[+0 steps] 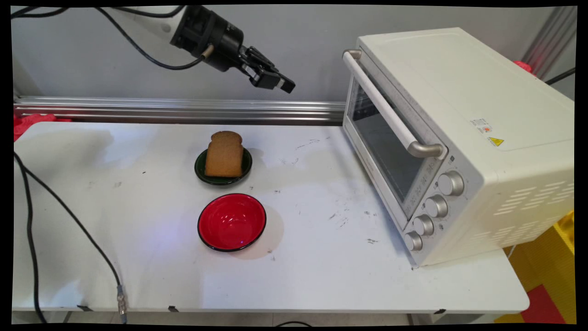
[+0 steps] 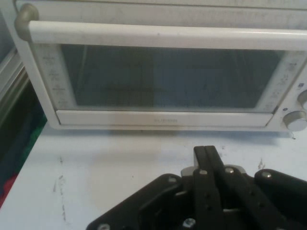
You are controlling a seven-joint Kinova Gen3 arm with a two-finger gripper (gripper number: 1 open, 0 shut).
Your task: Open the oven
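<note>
Item 1. Gripper (image 1: 280, 82): black, two-finger, on a white arm entering from the upper left. Held high above the table's far edge, tilted down toward the right, aimed at the toaster oven. Fingers pressed together, nothing between them; in the hand view the fingers (image 2: 207, 155) rise as one closed pair from the bottom edge. Touching nothing.

Item 2. Toaster oven (image 1: 459, 138): cream-white, occupying the table's right end from the far edge to near the front edge. Door closed, dark glass window, long bar handle (image 1: 390, 110) across its top. Four silver knobs (image 1: 436, 206) in a column at the near end of its front face. In the hand view the door fills the upper half, well apart from the gripper.

Item 3. Slice of brown bread (image 1: 224, 154): lying on a small dark green plate (image 1: 200, 169), mid-table, toward the far edge.

Item 4. Red bowl (image 1: 232, 222): black rim, open side up, just in front of the green plate, apart from it.

Item 5. Table (image 1: 138, 257): white, scuffed with dark marks near the oven.

Item 6. Black cable (image 1: 69, 216): runs across the table's left end to the front edge.
</note>
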